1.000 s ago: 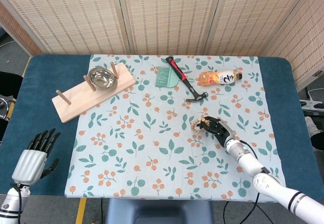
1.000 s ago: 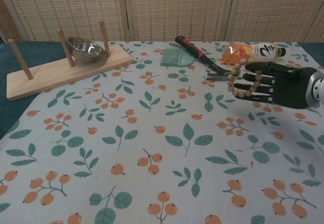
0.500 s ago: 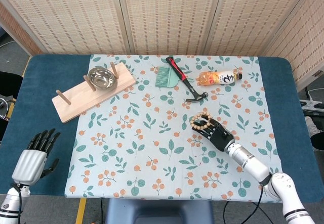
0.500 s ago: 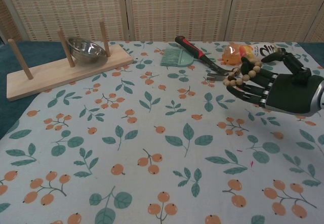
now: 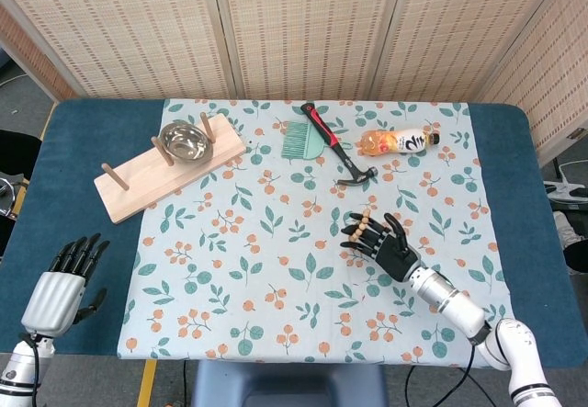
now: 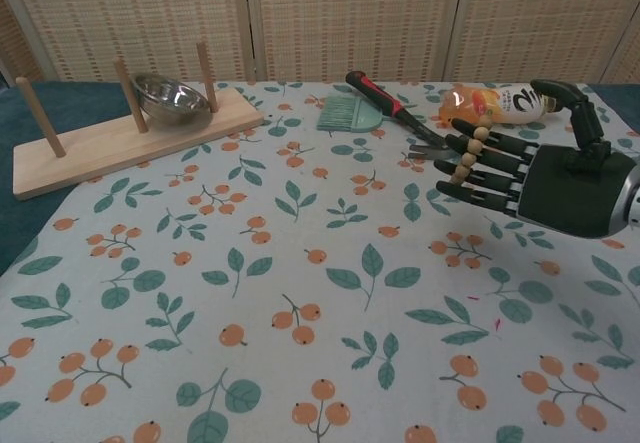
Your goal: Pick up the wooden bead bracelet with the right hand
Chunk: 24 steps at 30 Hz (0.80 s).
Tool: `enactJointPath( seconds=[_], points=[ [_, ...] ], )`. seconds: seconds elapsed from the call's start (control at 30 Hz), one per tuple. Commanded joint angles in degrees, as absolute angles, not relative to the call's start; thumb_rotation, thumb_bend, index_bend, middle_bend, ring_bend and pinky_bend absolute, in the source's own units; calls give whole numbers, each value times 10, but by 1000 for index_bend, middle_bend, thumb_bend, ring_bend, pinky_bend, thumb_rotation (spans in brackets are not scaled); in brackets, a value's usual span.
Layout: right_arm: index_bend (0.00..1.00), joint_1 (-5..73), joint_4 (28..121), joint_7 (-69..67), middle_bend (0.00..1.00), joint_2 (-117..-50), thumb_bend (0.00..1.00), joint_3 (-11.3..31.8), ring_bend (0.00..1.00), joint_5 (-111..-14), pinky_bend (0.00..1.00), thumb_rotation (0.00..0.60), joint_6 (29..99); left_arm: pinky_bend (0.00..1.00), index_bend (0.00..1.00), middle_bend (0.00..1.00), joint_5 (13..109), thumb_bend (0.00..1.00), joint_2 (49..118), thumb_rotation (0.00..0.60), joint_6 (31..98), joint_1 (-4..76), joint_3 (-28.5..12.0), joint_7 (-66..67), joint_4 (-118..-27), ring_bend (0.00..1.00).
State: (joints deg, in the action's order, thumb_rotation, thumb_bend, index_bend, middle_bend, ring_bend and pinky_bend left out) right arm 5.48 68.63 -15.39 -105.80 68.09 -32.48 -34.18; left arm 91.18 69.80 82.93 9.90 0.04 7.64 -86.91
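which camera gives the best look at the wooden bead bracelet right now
The chest view. There the wooden bead bracelet is large and side-on, its beads draped across the outstretched fingers of the right hand, clear of the tablecloth. The head view shows it from above as a short, small line of beads on the same fingers.

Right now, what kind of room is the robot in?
Probably a robot practice room: a table with a leafy cloth stands before woven screens, and odd things like a hammer and bottle are laid out.

The right hand (image 6: 545, 178) lifted the bracelet (image 6: 468, 155) toward the robot
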Motion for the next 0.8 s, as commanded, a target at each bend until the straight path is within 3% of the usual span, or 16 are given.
enactJointPath(
  seconds=[0.03, 0.2, 0.43, 0.63, 0.8],
  points=[
    [469, 56, 688, -136, 467, -1054, 407, 666, 285, -311, 305, 177, -327, 131, 13, 0, 912, 407, 698, 600, 829, 99, 1, 77, -870, 0],
    [582, 58, 690, -101, 557, -1049, 435, 654, 355, -305, 343, 182, -329, 130, 13, 0, 911, 408, 699, 600, 830, 99, 0, 78, -870, 0],
    [603, 59, 697, -72, 577, -1043, 455, 643, 369, -293, 346, 183, -327, 131, 16, 0, 912, 406, 699, 600, 830, 99, 0, 79, -870, 0],
    [616, 61, 694, -68, 594, -1041, 641, 635, 370, -275, 347, 182, -328, 131, 19, 0, 912, 407, 698, 600, 831, 98, 1, 78, -870, 0],
    [648, 63, 694, -53, 628, -1039, 720, 630, 370, -271, 349, 196, -330, 131, 23, 0, 913, 407, 698, 600, 831, 99, 0, 77, -870, 0]
  ],
)
